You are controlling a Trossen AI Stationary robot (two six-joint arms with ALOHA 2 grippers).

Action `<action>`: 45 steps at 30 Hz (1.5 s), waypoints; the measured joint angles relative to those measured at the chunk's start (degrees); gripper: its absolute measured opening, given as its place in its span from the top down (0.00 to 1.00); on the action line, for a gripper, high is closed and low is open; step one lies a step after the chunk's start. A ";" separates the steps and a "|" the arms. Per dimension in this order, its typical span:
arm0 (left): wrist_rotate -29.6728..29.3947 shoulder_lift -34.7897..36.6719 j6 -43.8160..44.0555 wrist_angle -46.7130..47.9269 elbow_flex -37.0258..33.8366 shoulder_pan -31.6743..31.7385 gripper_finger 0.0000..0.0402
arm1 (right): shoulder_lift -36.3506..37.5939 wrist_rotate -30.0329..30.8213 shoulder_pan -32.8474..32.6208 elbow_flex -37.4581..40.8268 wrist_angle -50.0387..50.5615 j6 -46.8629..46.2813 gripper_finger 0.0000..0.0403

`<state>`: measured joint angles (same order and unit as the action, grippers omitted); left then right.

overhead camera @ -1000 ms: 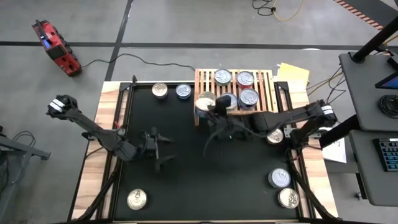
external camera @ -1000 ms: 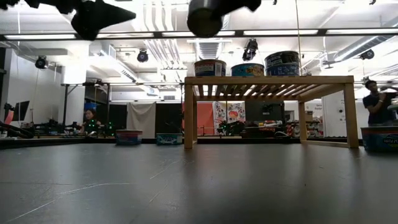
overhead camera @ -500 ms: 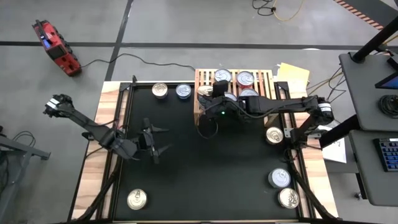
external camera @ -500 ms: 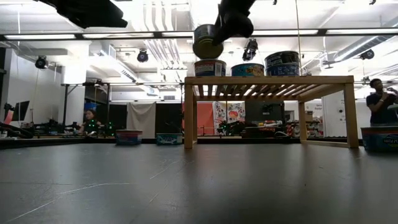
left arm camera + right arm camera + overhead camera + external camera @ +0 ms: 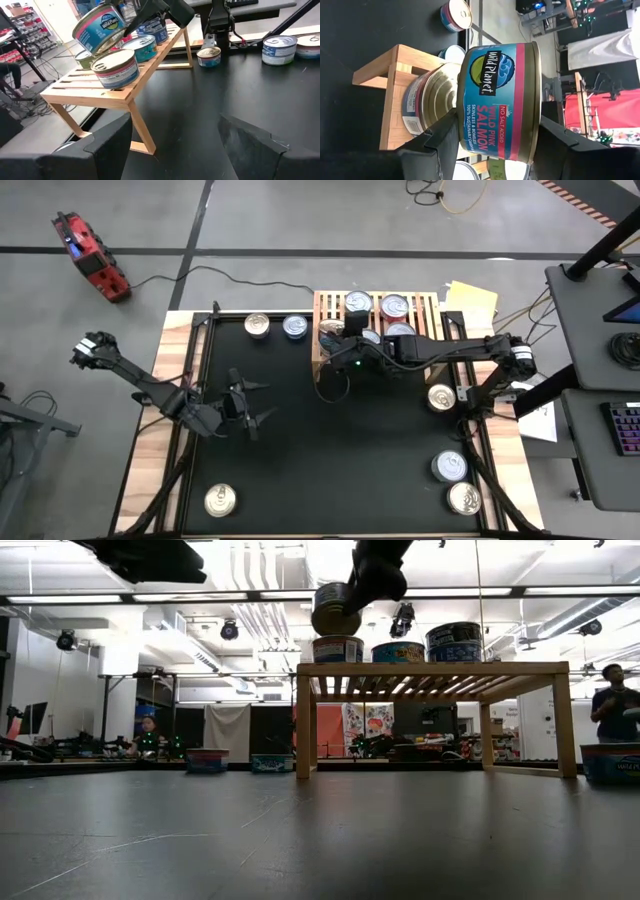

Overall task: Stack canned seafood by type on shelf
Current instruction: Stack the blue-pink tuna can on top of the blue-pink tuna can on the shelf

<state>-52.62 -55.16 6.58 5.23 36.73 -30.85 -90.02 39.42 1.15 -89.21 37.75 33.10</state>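
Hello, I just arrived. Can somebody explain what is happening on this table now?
A two-armed robot is putting small flat round seafood tins onto a low light-wood slatted shelf at the far edge of a black mat. The right gripper holds a blue and pink salmon tin, slightly tilted, just above another tin at the shelf's corner, not yet set down. The left gripper hangs open over the mat, holding nothing. Several loose tins lie around the mat.

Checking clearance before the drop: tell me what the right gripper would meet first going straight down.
Probably the can on the shelf corner: the right gripper holds a salmon can just above it.
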 joint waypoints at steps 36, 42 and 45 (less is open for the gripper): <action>-1.01 0.04 -7.38 0.44 0.16 0.00 0.31 | -0.11 0.03 0.00 0.70 -0.10 -3.65 0.51; -1.01 0.04 -7.38 0.44 0.13 0.00 0.31 | -0.11 -0.44 0.00 0.74 -0.12 -3.97 0.50; -1.01 0.04 -7.38 0.42 0.13 0.00 0.31 | -0.11 -0.44 0.00 0.86 -0.19 -4.09 0.49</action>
<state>-53.63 -55.11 -0.80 5.65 36.86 -30.85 -90.13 38.98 1.15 -88.35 37.56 29.00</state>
